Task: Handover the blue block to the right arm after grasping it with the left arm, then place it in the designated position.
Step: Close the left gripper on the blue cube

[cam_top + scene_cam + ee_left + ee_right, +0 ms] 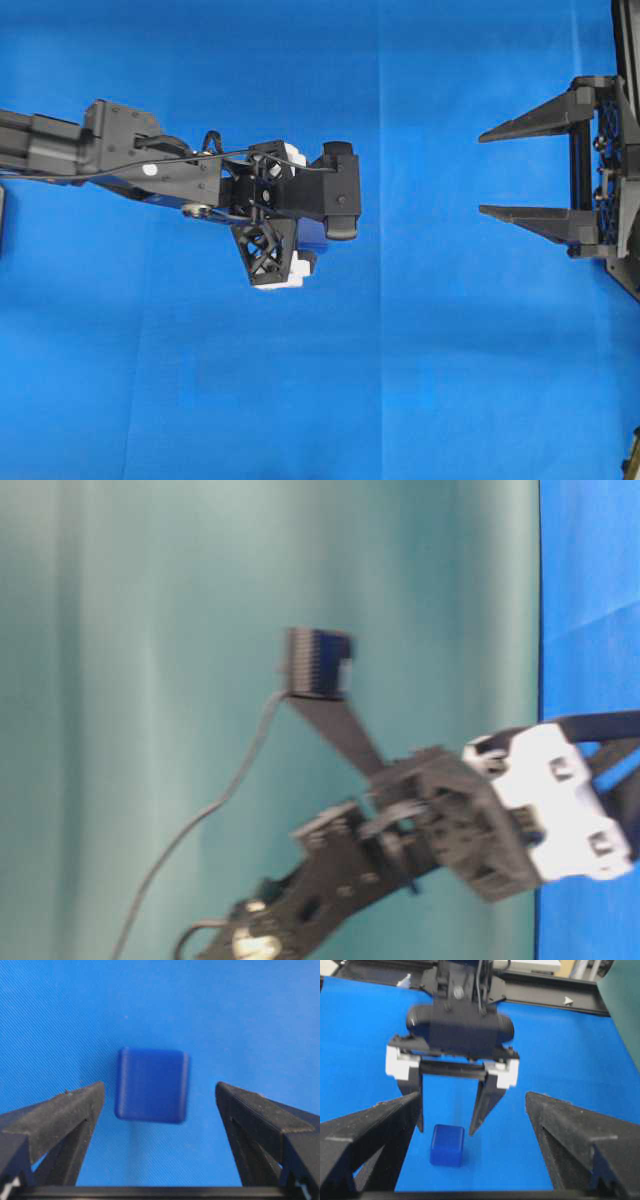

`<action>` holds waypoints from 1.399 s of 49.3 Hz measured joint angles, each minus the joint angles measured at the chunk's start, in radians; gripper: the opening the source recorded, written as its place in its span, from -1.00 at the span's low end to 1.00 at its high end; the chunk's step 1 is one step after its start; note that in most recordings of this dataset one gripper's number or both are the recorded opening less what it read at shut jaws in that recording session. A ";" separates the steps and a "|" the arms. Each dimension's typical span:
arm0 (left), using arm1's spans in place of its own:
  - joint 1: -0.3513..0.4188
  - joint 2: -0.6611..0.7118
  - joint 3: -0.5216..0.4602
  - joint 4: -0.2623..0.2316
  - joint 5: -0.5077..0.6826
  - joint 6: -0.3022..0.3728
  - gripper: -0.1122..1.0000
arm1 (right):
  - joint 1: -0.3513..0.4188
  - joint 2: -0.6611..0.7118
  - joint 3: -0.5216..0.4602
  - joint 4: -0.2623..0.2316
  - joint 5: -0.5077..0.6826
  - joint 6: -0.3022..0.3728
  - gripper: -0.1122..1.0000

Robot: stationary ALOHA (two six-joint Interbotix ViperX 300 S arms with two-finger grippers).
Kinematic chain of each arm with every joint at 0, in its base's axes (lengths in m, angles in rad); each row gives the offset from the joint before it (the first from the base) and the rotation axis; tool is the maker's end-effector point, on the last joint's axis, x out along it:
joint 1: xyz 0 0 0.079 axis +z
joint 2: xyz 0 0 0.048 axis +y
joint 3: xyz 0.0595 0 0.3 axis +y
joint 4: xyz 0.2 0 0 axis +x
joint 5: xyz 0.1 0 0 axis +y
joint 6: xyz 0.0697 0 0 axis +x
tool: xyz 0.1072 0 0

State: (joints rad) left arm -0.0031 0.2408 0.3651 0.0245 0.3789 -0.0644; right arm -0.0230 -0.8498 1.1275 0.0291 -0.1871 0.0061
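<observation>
Flanking blue block point(152, 1085): spread left pincer point(160, 1102).

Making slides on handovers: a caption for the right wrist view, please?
Left gripper, open, poised over the blue block on the blue cloth.

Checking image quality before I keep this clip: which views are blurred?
Table-level view: left pincer heavily smeared. Left wrist view: blue block soft-edged. Right wrist view: left arm slightly blurred, block fairly clear. Overhead view: sharp, evenly lit.
</observation>
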 measured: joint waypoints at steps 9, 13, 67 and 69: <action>0.000 0.058 0.002 0.000 -0.049 0.006 0.88 | 0.000 0.003 0.002 0.000 0.000 0.000 0.92; 0.000 0.083 0.002 0.000 -0.066 0.006 0.88 | 0.000 0.005 0.002 0.000 -0.002 0.002 0.92; 0.005 0.103 -0.017 0.002 -0.029 0.008 0.07 | 0.000 0.015 0.002 0.000 -0.002 0.002 0.92; 0.005 0.103 -0.017 0.002 -0.028 0.008 0.07 | 0.000 0.015 0.002 0.000 -0.002 0.002 0.92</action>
State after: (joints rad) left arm 0.0015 0.3436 0.3482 0.0261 0.3513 -0.0568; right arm -0.0230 -0.8345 1.1290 0.0291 -0.1887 0.0077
